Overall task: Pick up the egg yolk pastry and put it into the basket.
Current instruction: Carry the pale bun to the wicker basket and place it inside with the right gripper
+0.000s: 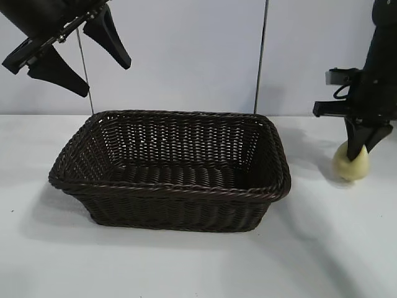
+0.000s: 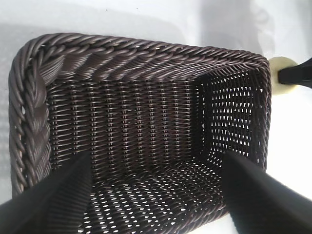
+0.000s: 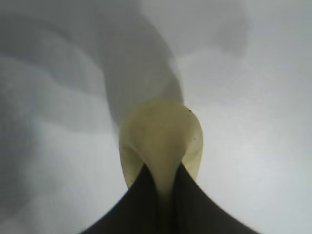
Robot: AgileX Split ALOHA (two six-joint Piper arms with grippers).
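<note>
Item 1, right gripper point(image 1: 358, 153): sitting at the right edge of the exterior frame, pointing steeply down, its two dark fingers point(image 3: 141, 204) pinching almost fully together. They are gripping the egg yolk pastry point(image 1: 351, 166) by its upper part; in the right wrist view the soft pale yellow lump point(image 3: 161, 139) is squeezing thin between the finger pads and bulging out beyond them.

Item 2, egg yolk pastry: hanging below the fingertips at the right of the exterior frame, outside the basket point(image 1: 167, 186) and well apart from its right rim. Its long axis is running roughly in line with the fingers, rounded end pointing down. Whether it is touching the white table point(image 1: 198, 267) cannot be told.

Item 3, basket: dark brown wicker, rectangular, sitting upright on the table at frame centre, long side facing the camera. Nothing is lying inside it; the left wrist view is showing bare open weave point(image 2: 146, 146) on its floor and walls.

Item 4, left gripper point(image 1: 77, 56): hanging in the upper left of the exterior frame above the basket's left end, fingers point(image 2: 53, 200) spread wide, holding nothing.
</note>
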